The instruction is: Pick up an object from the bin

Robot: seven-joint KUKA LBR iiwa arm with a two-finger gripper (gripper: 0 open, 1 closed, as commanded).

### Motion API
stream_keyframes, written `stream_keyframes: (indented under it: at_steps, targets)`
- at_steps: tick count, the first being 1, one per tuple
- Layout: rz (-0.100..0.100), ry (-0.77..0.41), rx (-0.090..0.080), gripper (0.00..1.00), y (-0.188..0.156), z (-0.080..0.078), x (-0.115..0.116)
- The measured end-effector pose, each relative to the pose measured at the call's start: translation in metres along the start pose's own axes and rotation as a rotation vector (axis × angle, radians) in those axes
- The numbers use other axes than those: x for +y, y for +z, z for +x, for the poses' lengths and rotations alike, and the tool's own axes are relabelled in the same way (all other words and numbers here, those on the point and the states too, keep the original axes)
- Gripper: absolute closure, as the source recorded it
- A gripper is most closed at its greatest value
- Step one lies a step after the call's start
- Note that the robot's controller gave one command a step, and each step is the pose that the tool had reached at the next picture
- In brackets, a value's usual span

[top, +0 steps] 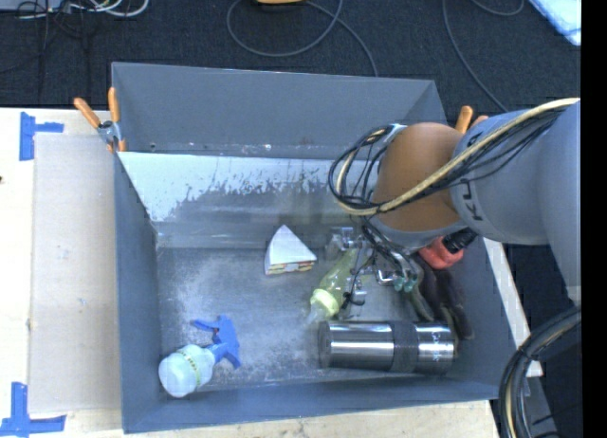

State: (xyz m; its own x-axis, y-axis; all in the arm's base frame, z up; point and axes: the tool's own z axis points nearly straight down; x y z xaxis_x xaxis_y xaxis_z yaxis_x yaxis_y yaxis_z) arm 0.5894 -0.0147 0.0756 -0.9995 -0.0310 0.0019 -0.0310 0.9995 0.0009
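Plainly, the pick is not yet done: nothing is lifted, and every thing lies on the floor of the grey bin [133,265]. The arm [531,180], with its orange cover, reaches in from the right and sets its end effector [358,277] low over the bin's middle right. Whether it is spread or pressed together I cannot tell, since wrist and cables hide it. Largest of the loose things is a steel and black flask [384,346], lying on its side along the near wall. Next come a white spray bottle [194,362] with a blue trigger in the near left corner, and a white wedge [287,249] toward the middle. Nearest the end effector is a yellow-green bottle [327,296], just beyond the flask. It lies flat, its long axis diagonal: the pale rounded end points near-left, the other end runs up under the end effector. A sure grip and the lift are, I judge, yet to come.
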Motion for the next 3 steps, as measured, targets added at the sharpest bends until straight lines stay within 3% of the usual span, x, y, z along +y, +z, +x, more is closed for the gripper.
stream_keyframes:
  at_steps: [1,2,3]
  targets:
    - [-0.001,0.03,-0.001,1.0,0.006,-0.015,-0.01]
    - [-0.001,0.029,-0.001,1.0,0.006,-0.015,-0.01]
    - [0.0,0.006,-0.005,1.0,-0.154,-0.021,-0.012]
